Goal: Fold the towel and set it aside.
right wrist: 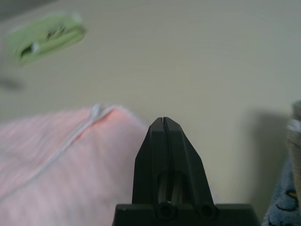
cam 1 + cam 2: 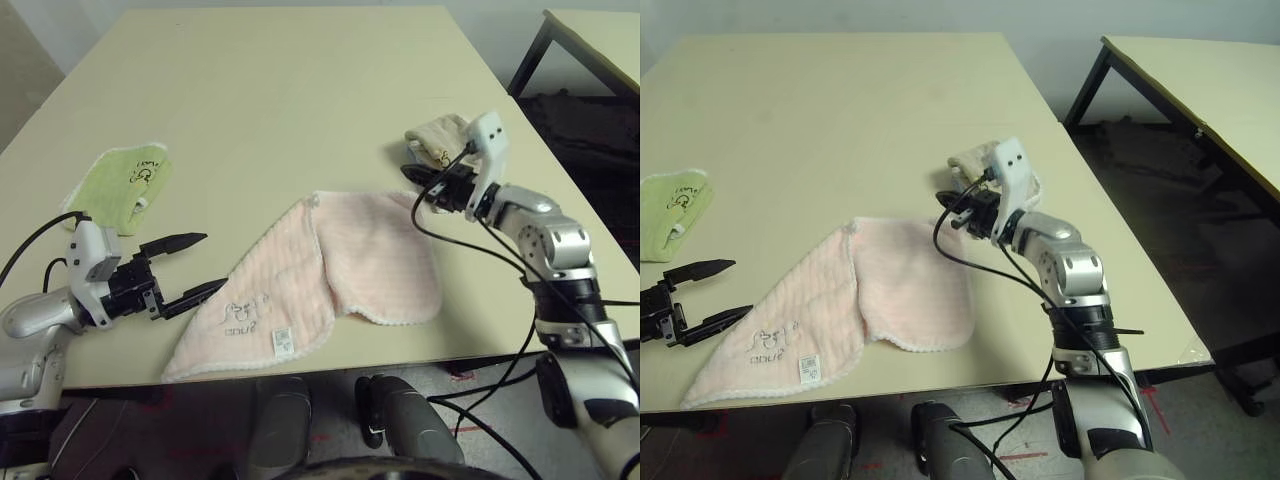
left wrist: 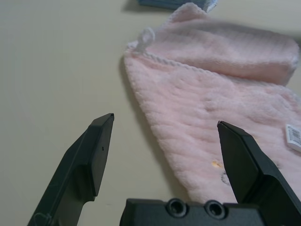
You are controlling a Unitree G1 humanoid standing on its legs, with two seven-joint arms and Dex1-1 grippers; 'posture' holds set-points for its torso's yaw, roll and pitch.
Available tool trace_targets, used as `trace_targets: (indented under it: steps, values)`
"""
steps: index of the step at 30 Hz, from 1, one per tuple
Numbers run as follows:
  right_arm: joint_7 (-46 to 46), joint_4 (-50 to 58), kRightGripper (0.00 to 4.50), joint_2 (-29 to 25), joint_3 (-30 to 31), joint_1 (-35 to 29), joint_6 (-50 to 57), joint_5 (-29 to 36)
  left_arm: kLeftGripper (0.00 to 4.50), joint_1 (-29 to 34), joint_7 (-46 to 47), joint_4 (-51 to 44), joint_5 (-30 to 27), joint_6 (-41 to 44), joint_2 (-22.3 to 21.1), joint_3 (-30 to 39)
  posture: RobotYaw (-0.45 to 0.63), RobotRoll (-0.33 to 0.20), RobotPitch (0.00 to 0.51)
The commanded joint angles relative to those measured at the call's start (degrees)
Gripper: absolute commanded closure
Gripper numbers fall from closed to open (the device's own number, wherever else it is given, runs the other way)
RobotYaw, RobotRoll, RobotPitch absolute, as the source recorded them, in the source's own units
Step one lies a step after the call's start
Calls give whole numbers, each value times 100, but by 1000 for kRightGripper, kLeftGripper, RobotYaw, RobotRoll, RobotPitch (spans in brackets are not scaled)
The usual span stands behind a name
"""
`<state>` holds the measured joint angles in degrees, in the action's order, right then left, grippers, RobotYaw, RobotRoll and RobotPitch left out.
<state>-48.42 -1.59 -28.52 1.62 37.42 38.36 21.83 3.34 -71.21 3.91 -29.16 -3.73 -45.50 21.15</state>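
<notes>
Okay, the towel lies folded over on the table, near the front edge, between my two arms; my left gripper sits just beside its left edge, jaws wide apart, holding nothing; my right gripper is pressed fully closed above the towel's far right corner, empty; green towel far left.

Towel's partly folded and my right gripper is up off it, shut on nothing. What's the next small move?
Probably open the right gripper, lower it onto the far right corner of the towel and pinch it. The towel lies flat, partly doubled over; the right gripper is shut, empty, above the table.
</notes>
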Motion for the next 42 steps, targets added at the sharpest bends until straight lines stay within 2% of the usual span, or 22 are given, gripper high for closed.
trace_targets:
  steps: [1,2,4,14,15,23,29,32,37,38,42]
  values:
    - [-180,177,4469,-217,523,-194,15,-296,0,5,-22,79,90,-73,31,-108,14,0,143]
    - [-105,152,4469,-199,542,-230,-4,-340,0,3,-15,76,89,-73,35,-111,16,0,144]
    - [13,65,3849,-146,543,-280,-58,-403,0,8,-2,70,89,-74,42,-113,16,0,144]
    - [690,-849,246,125,381,-176,-785,-882,0,46,31,-50,69,-15,46,-138,14,0,151]
    - [708,-913,27,137,380,-164,-808,-900,0,45,35,-63,66,-9,45,-142,14,0,151]
    - [789,-1245,27,150,681,-185,-430,-1245,0,-2,60,-150,41,39,15,-191,17,0,154]
    - [661,-1208,27,183,742,-206,-13,-1190,0,-9,62,-176,47,30,6,-175,22,0,155]
    - [619,-1179,793,216,689,-225,6,-1134,0,13,68,-206,45,25,4,-162,23,0,154]
    - [650,-1180,2775,353,480,-168,-216,-1034,0,57,79,-252,43,22,9,-161,21,0,158]
    - [630,-1200,3013,359,459,-155,-327,-1035,0,61,78,-261,39,21,12,-166,22,0,157]
    - [593,-1338,4483,365,381,-107,-723,-1044,0,60,75,-274,39,10,21,-190,21,0,160]
